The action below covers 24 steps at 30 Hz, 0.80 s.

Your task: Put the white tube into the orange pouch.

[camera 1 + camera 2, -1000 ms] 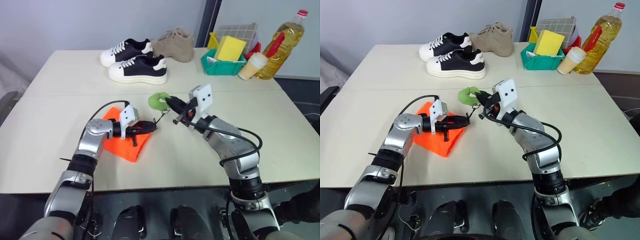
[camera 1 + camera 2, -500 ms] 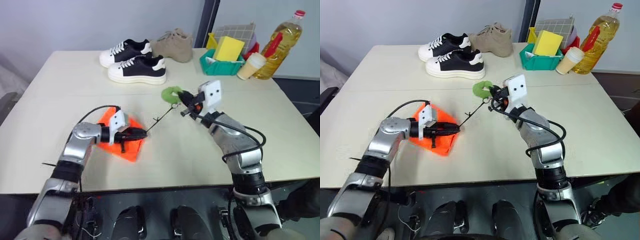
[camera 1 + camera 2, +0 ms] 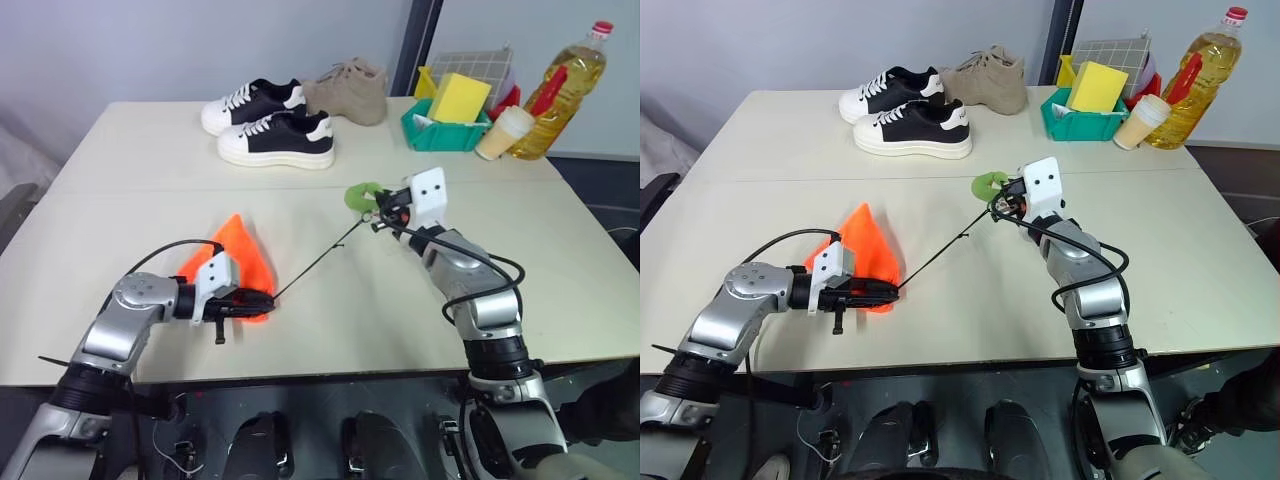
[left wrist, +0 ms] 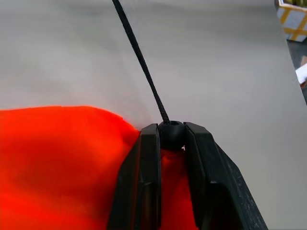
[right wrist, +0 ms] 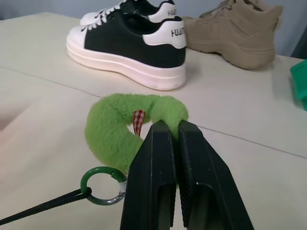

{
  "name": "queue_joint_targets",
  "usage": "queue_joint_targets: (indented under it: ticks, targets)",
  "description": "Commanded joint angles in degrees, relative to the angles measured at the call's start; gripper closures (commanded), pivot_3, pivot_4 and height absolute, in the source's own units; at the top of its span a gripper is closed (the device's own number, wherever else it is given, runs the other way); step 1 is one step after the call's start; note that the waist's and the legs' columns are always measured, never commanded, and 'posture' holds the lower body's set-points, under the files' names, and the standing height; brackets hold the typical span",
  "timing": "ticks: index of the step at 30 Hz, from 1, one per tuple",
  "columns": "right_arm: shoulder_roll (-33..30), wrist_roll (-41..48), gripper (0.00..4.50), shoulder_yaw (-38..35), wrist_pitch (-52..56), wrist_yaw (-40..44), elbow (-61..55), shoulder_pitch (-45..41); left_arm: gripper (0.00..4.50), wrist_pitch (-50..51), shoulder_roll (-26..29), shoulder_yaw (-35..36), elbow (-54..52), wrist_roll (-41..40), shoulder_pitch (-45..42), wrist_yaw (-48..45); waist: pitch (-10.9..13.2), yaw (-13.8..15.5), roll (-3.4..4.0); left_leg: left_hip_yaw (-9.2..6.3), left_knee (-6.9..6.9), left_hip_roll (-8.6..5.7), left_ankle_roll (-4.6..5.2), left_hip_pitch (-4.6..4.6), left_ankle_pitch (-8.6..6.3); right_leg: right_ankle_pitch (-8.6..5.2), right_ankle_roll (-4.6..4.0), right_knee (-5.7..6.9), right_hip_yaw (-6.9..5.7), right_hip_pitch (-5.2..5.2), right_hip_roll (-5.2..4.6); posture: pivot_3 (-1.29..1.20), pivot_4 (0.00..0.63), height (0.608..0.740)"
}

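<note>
The left gripper pinches a small black bead cord lock at the gathered mouth of the bright orange soft fabric drawstring pouch. From that bead a thin dark cord runs taut and straight across the beige table to a small green ring.

The right gripper, fingers pressed together, clamps a fuzzy green fabric loop that carries the ring.

The pouch lies near the table's front edge with its far corner peaked upward, directly behind the left fingers and well apart from the right gripper.

The slim white tube cannot be made out; judged, it may already sit inside the pouch.

Handling, judged: the pouch is light, limp and collapses readily. Grip it at the bead or the mouth hem, not mid-fabric.
</note>
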Motion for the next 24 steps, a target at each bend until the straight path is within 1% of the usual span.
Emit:
queue_joint_targets:
  ticks: [1, 3, 4, 8, 11, 14, 20, 24]
  targets:
    - [-0.9, 2.5, 3.42, -0.3, 1.3, 3.6, -3.2, -0.3, 2.33, 4.3, -1.1, 3.2, -3.5, -4.5, 0.9, 2.3, 0.0, 0.0, 0.00, 0.00, 0.00, 0.00, 0.00, 0.00, 0.00, 0.00, 0.00, 0.00, 0.00, 0.00, 0.00, 0.00, 0.150, 0.740]
    - [-2.0, 3.3, 2.44, 0.5, 1.9, 6.3, -5.4, 1.5, 1.29, 7.6, -1.9, 6.6, -5.9, -7.5, 1.7, 5.5, 0.0, 0.0, -0.01, 0.00, 0.00, 0.00, 0.00, 0.00, 0.00, 0.00, 0.00, 0.01, 0.00, 0.00, 0.00, 0.00, 0.150, 0.740]
    - [-2.5, 3.8, 2.07, 0.3, 2.0, 7.3, -6.5, 2.6, 0.91, 9.6, -1.9, 8.4, -7.2, -9.2, 2.6, 6.8, 0.0, 0.0, -0.01, -0.02, 0.01, 0.00, 0.02, -0.03, -0.01, 0.00, 0.01, 0.01, 0.00, 0.00, 0.00, 0.00, 0.150, 0.740]
    - [-4.4, 5.5, 2.07, -1.0, 1.7, 10.2, -9.4, 6.2, 0.91, 14.1, -1.9, 13.7, -10.9, -13.3, 5.9, 10.9, 0.0, 0.0, -0.01, -0.03, 0.01, 0.00, 0.02, -0.01, -0.01, 0.00, 0.02, 0.01, 0.01, 0.00, 0.00, 0.00, 0.150, 0.740]
    - [-6.4, 6.9, 2.07, -2.3, 0.4, 12.8, -11.1, 9.9, 0.91, 15.0, -2.8, 18.9, -12.0, -14.9, 8.0, 15.7, 0.0, 0.0, -0.01, -0.03, 0.01, 0.00, 0.09, -0.01, -0.06, 0.00, 0.02, 0.01, 0.01, 0.01, -0.01, 0.00, 0.150, 0.740]
    - [-10.2, 9.6, 2.07, -4.5, -1.4, 18.6, -12.7, 16.0, 0.91, 12.2, -3.7, 24.3, -11.9, -13.0, 11.2, 22.1, 0.0, 0.2, -0.02, -0.06, 0.02, -0.01, 0.18, -0.01, -0.11, -0.01, 0.02, 0.00, -0.02, 0.03, -0.04, 0.00, 0.150, 0.740]
    - [-14.7, 13.6, 2.07, -7.8, -3.4, 25.8, -12.7, 22.7, 0.91, 8.4, -5.6, 28.8, -12.8, -10.4, 16.8, 29.6, 0.0, 0.1, -0.03, -0.06, 0.07, -0.02, 0.31, 0.01, -0.23, -0.03, 0.00, -0.02, -0.02, 0.06, -0.09, 0.00, 0.150, 0.740]
    - [-15.6, 12.8, 2.07, -8.7, -5.6, 25.9, -9.9, 23.2, 0.91, 7.6, -6.3, 29.2, -13.6, -10.2, 19.6, 31.4, 0.0, 0.1, -0.04, -0.06, 0.05, -0.02, 0.33, 0.02, -0.26, -0.12, -0.15, -0.09, -0.01, 0.08, -0.10, 0.00, 0.150, 0.740]
